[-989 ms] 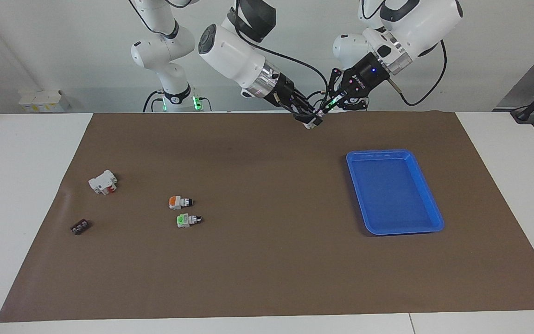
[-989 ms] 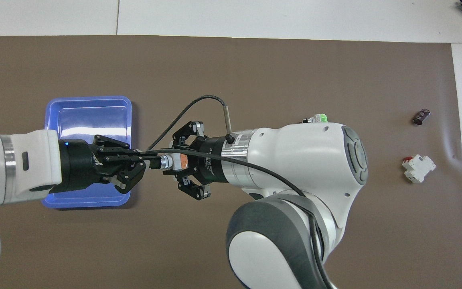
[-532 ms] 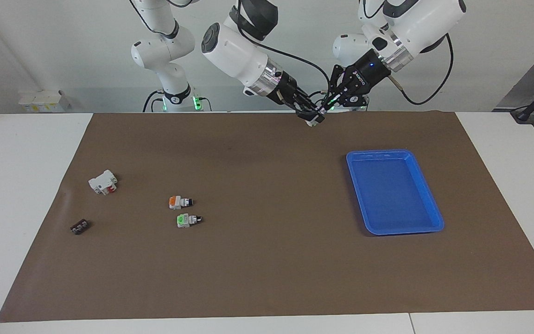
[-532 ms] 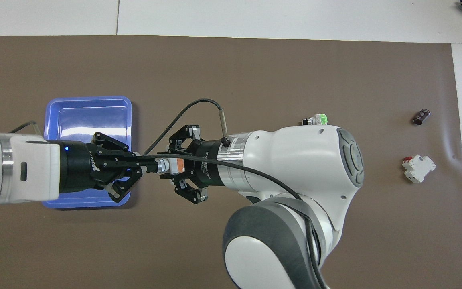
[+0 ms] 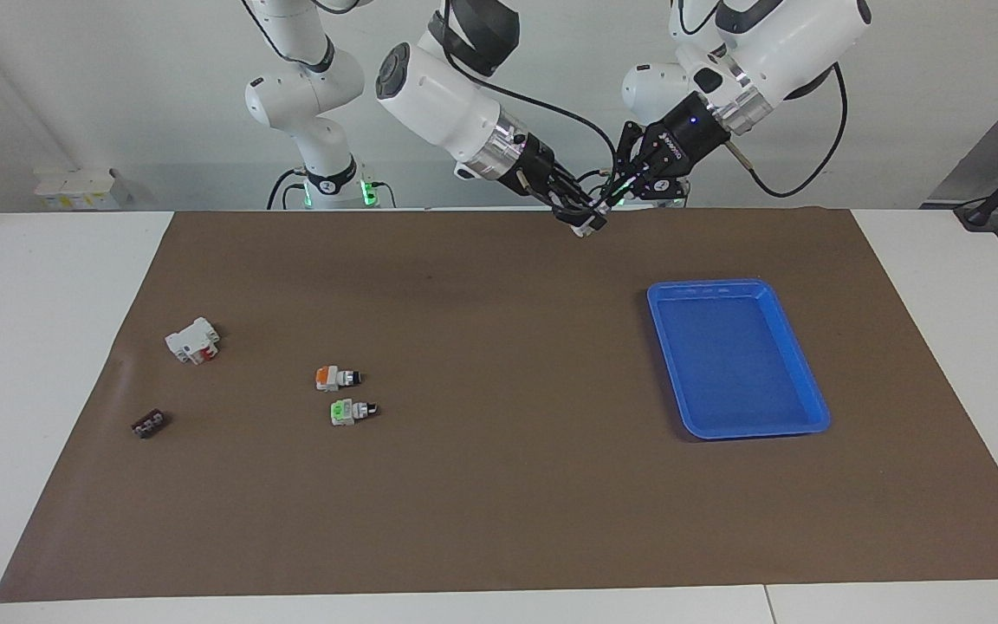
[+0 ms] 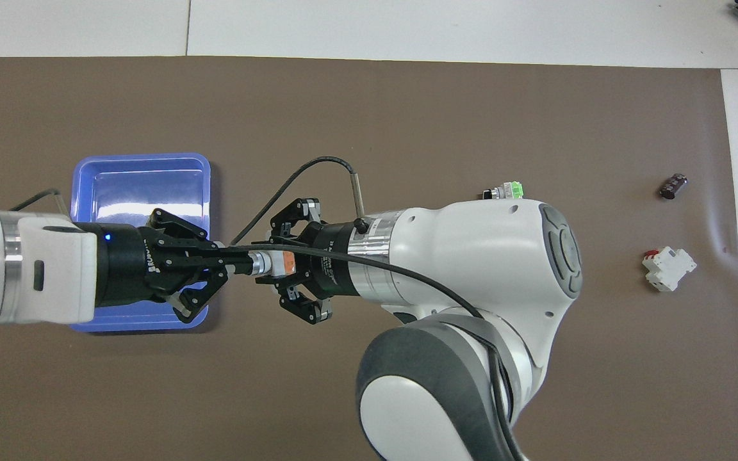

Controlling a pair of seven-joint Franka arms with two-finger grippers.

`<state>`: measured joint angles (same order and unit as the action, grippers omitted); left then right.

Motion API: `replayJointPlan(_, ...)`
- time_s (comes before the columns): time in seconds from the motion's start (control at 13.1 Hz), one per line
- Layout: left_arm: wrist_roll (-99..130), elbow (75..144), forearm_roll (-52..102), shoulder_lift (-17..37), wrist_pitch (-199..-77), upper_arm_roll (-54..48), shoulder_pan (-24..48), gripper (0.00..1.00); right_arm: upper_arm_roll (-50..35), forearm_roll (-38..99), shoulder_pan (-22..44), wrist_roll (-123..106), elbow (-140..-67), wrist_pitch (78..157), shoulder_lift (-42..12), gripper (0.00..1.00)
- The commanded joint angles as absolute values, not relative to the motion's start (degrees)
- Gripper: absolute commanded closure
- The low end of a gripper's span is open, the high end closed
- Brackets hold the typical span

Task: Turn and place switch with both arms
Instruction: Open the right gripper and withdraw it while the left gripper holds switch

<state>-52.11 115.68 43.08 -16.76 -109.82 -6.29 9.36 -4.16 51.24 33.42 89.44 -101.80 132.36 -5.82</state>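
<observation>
Both claws meet in the air over the brown mat [image 5: 499, 485], beside the blue tray [image 5: 811, 407] at the left arm's end of the bench [image 5: 57, 286]. Between them they carry the switch [image 6: 277, 262]: the right claw [image 6: 292, 262] is closed on its orange block end, and the left claw [image 6: 236, 259] is closed on the black knob tip, the white-grey middle showing in the gap. In the facing view the two meet well above the mat, at the edge nearest the robots.

The step in hand looks like the turn itself, one claw bracing the body while the other twists the knob. Placing is not yet done; the tray is empty.

Next, I judge, one claw must let go while the other keeps hold, then carry the switch over the tray and lower it in. Releasing both at once would drop it onto the mat.

A second orange switch [image 5: 336, 377] and a green switch [image 5: 352, 411] lie toward the right arm's end, with a white and red block [image 5: 192, 340] and a small dark part [image 5: 150, 424].
</observation>
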Motion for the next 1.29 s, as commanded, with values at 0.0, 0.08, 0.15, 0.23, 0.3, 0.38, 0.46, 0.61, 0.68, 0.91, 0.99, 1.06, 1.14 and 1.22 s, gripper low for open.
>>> replayJointPlan(0.0,-56.2,115.2,39.7,-16.3,-109.3,-5.0,7.7,1.0,-3.3,51.4,32.0,89.1,-102.7,130.4,-4.0,0.27)
replayJointPlan(0.08,-56.8,115.2,39.7,-16.3,-109.3,-5.0,7.7,1.0,-3.3,50.2,32.0,88.9,-102.8,130.4,-3.8,0.0)
replayJointPlan(0.15,-58.0,115.2,39.7,-16.3,-109.3,-5.0,7.6,1.0,-3.4,48.7,32.0,88.8,-102.8,130.3,-3.7,0.0)
replayJointPlan(0.23,-58.7,115.1,39.7,-16.3,-109.3,-5.0,7.6,1.0,-3.4,48.5,32.0,88.7,-102.8,130.3,-3.7,0.0)
replayJointPlan(0.3,-58.8,115.1,39.6,-16.3,-109.3,-5.0,7.6,1.0,-3.3,48.4,31.9,88.6,-102.7,130.3,-3.6,0.0)
replayJointPlan(0.38,-59.0,115.2,39.6,-16.3,-109.3,-5.0,7.6,1.0,-3.3,48.1,31.2,88.1,-102.8,130.3,-3.3,0.0)
replayJointPlan(0.46,-60.1,115.2,39.5,-16.3,-109.4,-5.0,6.5,1.0,-3.3,47.4,30.1,86.8,-102.8,129.3,-2.7,0.0)
replayJointPlan(0.61,-62.2,115.2,37.1,-16.3,-109.1,-5.0,5.4,1.0,-3.2,44.1,27.9,81.7,-102.8,126.9,-1.3,0.0)
replayJointPlan(0.68,-62.2,115.2,34.7,-16.2,-109.2,-5.0,5.4,1.0,-3.3,41.3,26.5,79.2,-102.7,125.5,-0.7,0.0)
replayJointPlan(0.91,-62.5,115.2,26.8,-15.5,-109.3,-5.0,5.3,1.0,-3.2,29.9,24.2,70.4,-102.7,124.6,0.3,0.0)
replayJointPlan(0.99,-62.6,115.1,24.4,-15.1,-109.3,-5.0,4.8,1.0,-3.2,24.9,22.8,67.4,-102.8,124.1,0.4,0.0)
replayJointPlan(1.06,-62.6,115.0,21.0,-14.5,-109.7,-5.0,4.2,1.0,-3.2,19.5,21.7,64.0,-102.7,122.1,0.5,0.0)
replayJointPlan(1.14,-62.6,115.0,18.0,-14.2,-109.6,-5.0,4.1,1.0,-3.0,13.8,20.8,60.2,-102.6,118.9,0.9,0.0)
replayJointPlan(1.22,-62.7,115.1,14.5,-13.9,-109.3,-5.0,4.0,1.0,-3.0,8.6,19.0,55.6,-102.6,114.2,2.1,0.0)
